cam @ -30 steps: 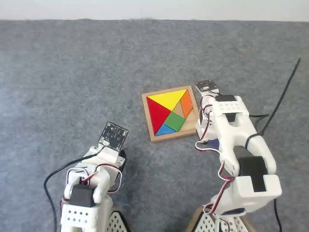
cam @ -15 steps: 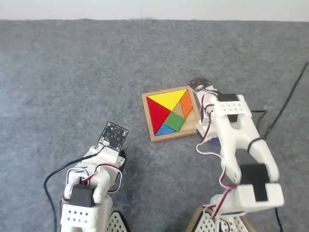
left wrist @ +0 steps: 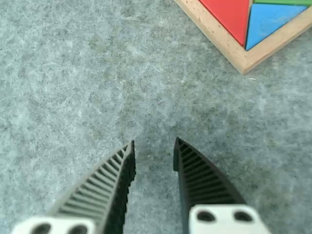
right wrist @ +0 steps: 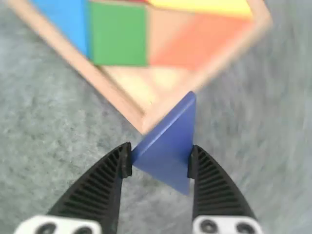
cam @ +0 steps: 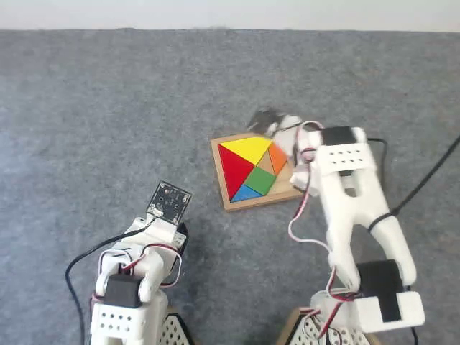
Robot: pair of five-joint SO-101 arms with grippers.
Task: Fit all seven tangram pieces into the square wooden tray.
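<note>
The square wooden tray [cam: 259, 203] lies mid-table with yellow [cam: 251, 149], red [cam: 233, 172], green [cam: 260, 180], light blue [cam: 246, 192] and orange [cam: 277, 152] pieces in it. Bare wood shows along its right side. My right arm [cam: 338, 162] stands over the tray's right corner. In the right wrist view my right gripper [right wrist: 160, 148] is shut on a dark blue triangle [right wrist: 168, 146], held just outside the tray's corner [right wrist: 124, 105]. My left gripper [left wrist: 153, 141] hangs open over bare carpet, short of the tray's near corner [left wrist: 229, 48].
Grey carpet covers the whole table, with wide free room to the left of and behind the tray. The left arm [cam: 144, 266] sits at the front left, well away from the tray. A black cable [cam: 424, 180] trails off to the right.
The right arm has swung its wrist leftward and farther over the tray's far right corner, still holding the dark blue triangle. The left arm has not moved.
</note>
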